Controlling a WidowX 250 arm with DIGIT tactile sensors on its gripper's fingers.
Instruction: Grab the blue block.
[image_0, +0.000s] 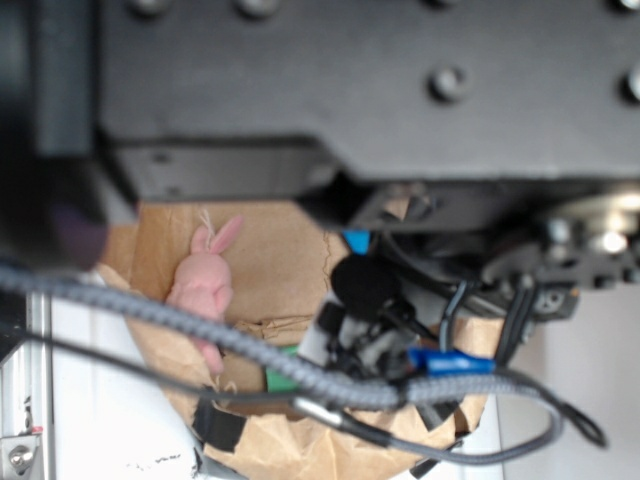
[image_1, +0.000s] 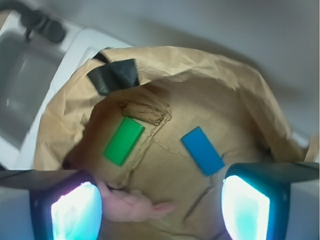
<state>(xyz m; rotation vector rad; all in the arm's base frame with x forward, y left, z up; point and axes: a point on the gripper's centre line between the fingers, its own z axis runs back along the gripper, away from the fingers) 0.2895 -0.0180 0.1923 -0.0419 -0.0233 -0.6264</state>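
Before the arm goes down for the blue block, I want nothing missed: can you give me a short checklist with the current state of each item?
1. Blue block in view and uncovered, lying flat on the brown paper: ok.
2. Hand open, with a wide gap between the fingers: ok.
3. Hand centred over the blue block: not ok; the block sits toward the right finger, ahead of the gap.
4. Green block apart from the blue block: ok, bare paper lies between them.
5. Pink plush toy clear of the fingers: not ok, it lies by the left finger.
6. Height above the block: cannot tell.
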